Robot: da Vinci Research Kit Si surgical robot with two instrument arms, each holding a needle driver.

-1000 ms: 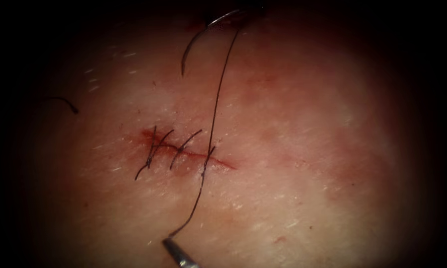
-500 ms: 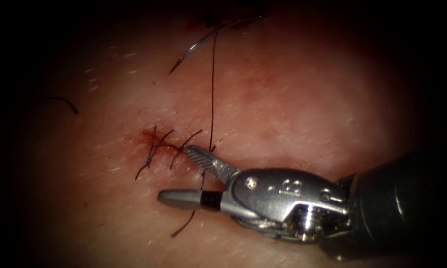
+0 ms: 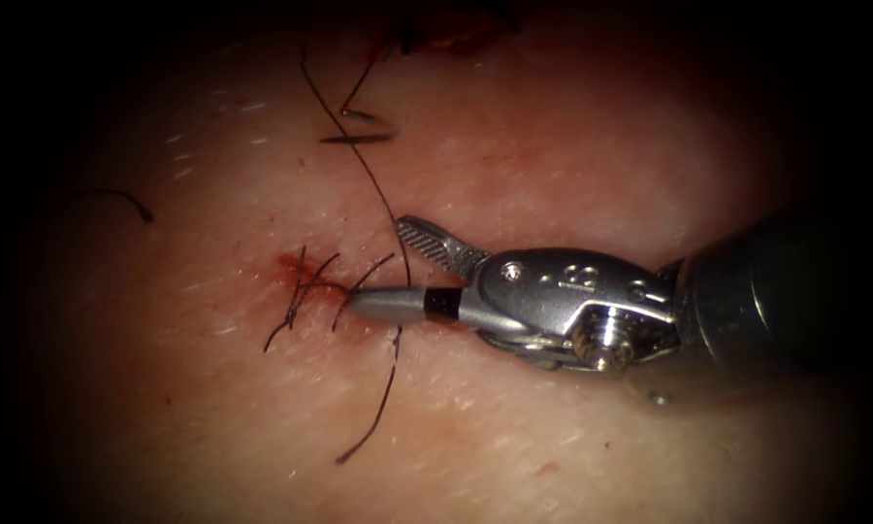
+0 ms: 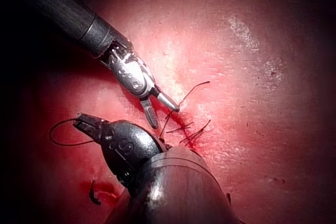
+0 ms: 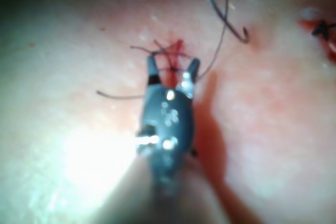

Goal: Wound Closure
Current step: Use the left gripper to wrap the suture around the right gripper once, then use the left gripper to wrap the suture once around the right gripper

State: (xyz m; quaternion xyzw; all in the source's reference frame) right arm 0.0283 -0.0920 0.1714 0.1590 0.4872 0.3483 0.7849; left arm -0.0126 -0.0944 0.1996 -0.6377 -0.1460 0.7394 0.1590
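The tissue (image 3: pixel 572 146) carries a short red cut (image 3: pixel 306 281) crossed by dark stitches. My right tool (image 3: pixel 383 267) reaches in from the right with its jaws open over the cut's right end. The thread (image 3: pixel 373 189) runs up between the jaws from the last stitch, and they hold nothing. Its tail (image 3: pixel 373 417) lies loose below the cut. The needle (image 3: pixel 359 138) is a thin dark sliver above the cut, out of the tissue. In the left wrist view my left tool (image 4: pixel 84 123) is shut on the thread; the right tool (image 4: pixel 157 111) stands open beyond.
A cut end of thread (image 3: pixel 131 204) lies on the tissue at the far left. A second red patch (image 3: pixel 446 39) sits at the top edge. The right tool's shaft (image 3: pixel 776 291) covers the tissue to the right of the cut.
The right tool came in from the lower right and has risen onto the cut's right end, jaws open. The needle has turned at the top, and the thread now slants to the left.
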